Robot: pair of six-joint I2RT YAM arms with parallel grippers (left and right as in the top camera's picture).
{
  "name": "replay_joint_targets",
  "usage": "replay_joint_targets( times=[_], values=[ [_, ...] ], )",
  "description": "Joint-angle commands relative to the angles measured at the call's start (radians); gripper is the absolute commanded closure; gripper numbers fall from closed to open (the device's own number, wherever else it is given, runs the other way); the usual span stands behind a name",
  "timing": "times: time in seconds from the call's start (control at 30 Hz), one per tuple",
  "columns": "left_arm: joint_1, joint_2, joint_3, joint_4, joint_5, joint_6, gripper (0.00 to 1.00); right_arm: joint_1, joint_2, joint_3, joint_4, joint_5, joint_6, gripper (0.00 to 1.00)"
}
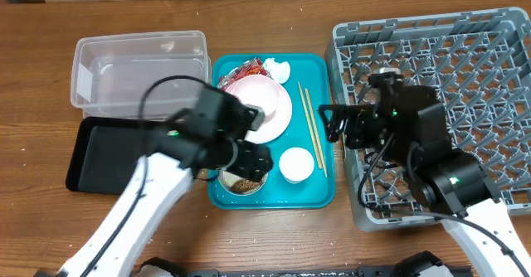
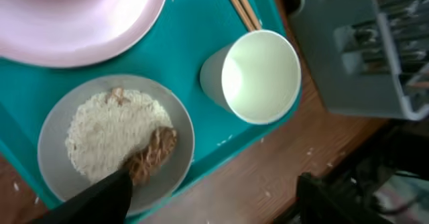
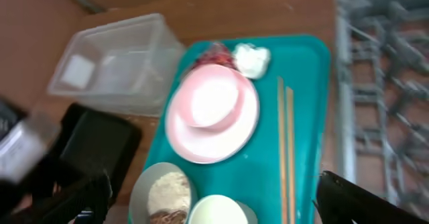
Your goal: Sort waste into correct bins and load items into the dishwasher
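At the far left of the brown wooden surface stands the clear rectangular plastic tub with tall walls. Just in front of it lies the shallow black rectangular tray, its right part hidden under the left arm.

That arm reaches rightward, and the left end effector hangs over the near-left corner of the teal rectangular serving tray. It is released, the fingers spread wide with nothing between them. One dark fingertip overlaps the round white bowl that carries the loose white and brown food crumbs; whether it touches cannot be told.

Behind that bowl, on the same teal tray, sits the round pale pink plate with a pink bowl resting on it. At the tray's far edge lies the red shiny snack wrapper, and just right of it the crumpled white tissue. The small white cup stands upright near the tray's near-right corner, just right of the crumb bowl.

The two thin wooden chopsticks lie side by side between the pink plate and the tray's right rim. The right end effector hovers at that rim, just beside the chopsticks, its fingers parted and holding nothing.

Right of the teal tray sits the large square grey plastic dish rack, and the right arm stretches over its near-left part.
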Motion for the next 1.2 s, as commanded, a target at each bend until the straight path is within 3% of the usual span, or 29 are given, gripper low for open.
replay_joint_targets(
  times=[0.0,0.17,0.37,0.47,0.57,0.77,0.9,0.93,1.1,1.17],
  values=[
    [-0.111,0.104,0.01,0.09,-0.187,-0.04,0.21,-0.062,-0.005,0.02,-0.023,0.1,0.188,0.0],
    [-0.175,0.216,0.01,0.236,-0.237,-0.066,0.3,-0.097,-0.005,0.02,-0.032,0.073,0.187,0.0],
    [-0.194,0.315,0.01,0.299,-0.229,-0.066,0.5,-0.096,-0.005,0.02,-0.045,0.074,0.187,0.0],
    [-0.197,0.352,0.01,0.295,-0.202,-0.065,0.66,-0.096,-0.005,0.02,-0.049,0.074,0.187,0.0],
    [-0.198,0.358,0.012,0.288,-0.187,-0.066,0.96,-0.096,-0.005,0.02,-0.048,0.074,0.187,0.0],
    [-0.15,0.31,0.116,0.188,-0.076,-0.093,0.96,-0.096,-0.005,0.02,-0.058,0.074,0.183,0.0],
    [-0.038,0.254,0.207,0.137,0.095,-0.091,0.96,-0.096,-0.005,0.02,-0.075,0.066,0.182,0.0],
    [-0.004,0.244,0.219,0.133,0.138,-0.091,0.96,-0.096,-0.005,0.02,-0.074,0.047,0.173,0.05],
    [0.246,0.22,0.232,0.132,0.56,-0.052,0.96,-0.096,-0.005,0.02,-0.009,-0.214,-0.003,0.16],
    [0.349,0.231,0.232,0.129,0.806,-0.014,0.96,-0.096,-0.005,0.02,0.05,-0.395,-0.092,0.17]
  ],
)
